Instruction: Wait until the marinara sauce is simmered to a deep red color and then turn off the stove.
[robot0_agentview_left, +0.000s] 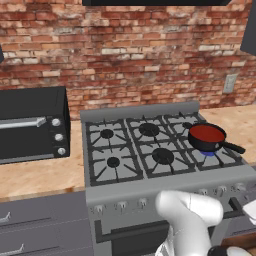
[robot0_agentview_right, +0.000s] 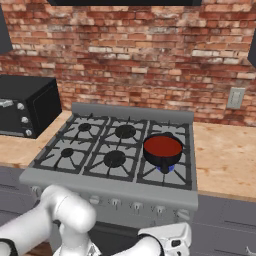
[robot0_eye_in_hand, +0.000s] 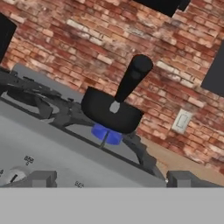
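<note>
Left base view: the marinara sauce (robot0_agentview_left: 207, 133) sits red in a black pan (robot0_agentview_left: 210, 140) on the stove (robot0_agentview_left: 150, 150), front right burner, blue flame (robot0_agentview_left: 207, 153) beneath. Right base view: the same pan stands right of the centre burners. Hand view: the gripper (robot0_eye_in_hand: 111, 179) stands wide apart and empty, low before the stove's front edge, facing the pan's handle (robot0_eye_in_hand: 133, 78).

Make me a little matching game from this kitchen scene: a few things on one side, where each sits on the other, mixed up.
Things:
1. marinara sauce
2. toaster oven
3. blue flame
4. wall outlet

Places:
A. on the brick wall, right of the stove
B. under the frying pan
C. on the counter, left of the stove
D. inside the black frying pan

Pairs: 1-D, 2-C, 3-B, 4-A
</note>
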